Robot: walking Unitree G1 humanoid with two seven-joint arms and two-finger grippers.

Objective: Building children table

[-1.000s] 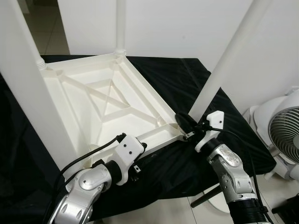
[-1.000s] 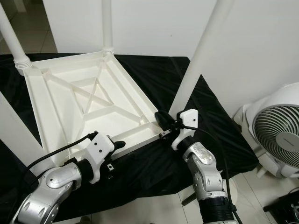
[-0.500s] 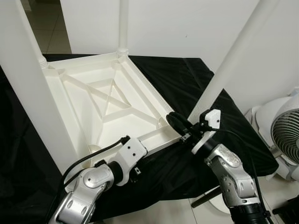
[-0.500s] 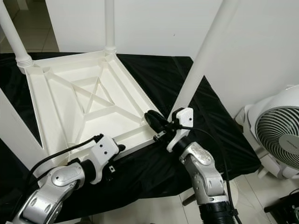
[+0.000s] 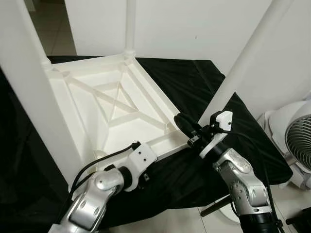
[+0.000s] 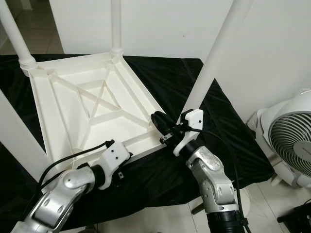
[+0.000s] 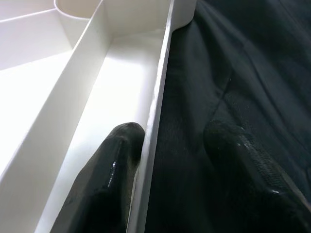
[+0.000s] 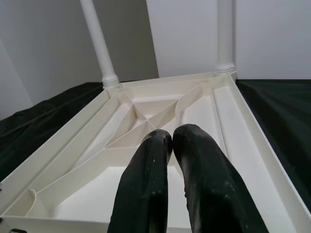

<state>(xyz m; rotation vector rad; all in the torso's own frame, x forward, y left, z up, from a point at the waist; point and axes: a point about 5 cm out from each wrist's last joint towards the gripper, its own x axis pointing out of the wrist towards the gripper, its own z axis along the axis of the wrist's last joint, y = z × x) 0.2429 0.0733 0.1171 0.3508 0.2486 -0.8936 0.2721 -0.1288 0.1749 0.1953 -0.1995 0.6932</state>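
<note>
1. Left eye view: a white plastic children's table [image 5: 114, 104] lies upside down on a bench covered by a black cloth [image 5: 194, 82], its ribbed underside facing up. Upright white legs stand at its corners: a far leg [image 5: 130, 26], a near-left leg [image 5: 34, 92], and a right leg [image 5: 245, 60] leaning over the near-right corner. The left gripper [image 5: 142, 171] is at the table's near rim. The right gripper [image 5: 183, 124] is at the near-right corner, beside the foot of the right leg. A white fan [image 5: 295, 143] stands on the floor to the right.

2. Right eye view: the same scene, with a far-left leg [image 6: 17, 34] also standing at its corner.

3. Left wrist view: the left gripper [image 7: 167, 141] is parted and straddles the table's thin rim, one finger inside the white channel, the other over the black cloth; whether the fingers press the rim cannot be told.

4. Right wrist view: the right gripper [image 8: 170, 138] is clenched, fingertips together and holding nothing, pointing over the table's underside.
</note>
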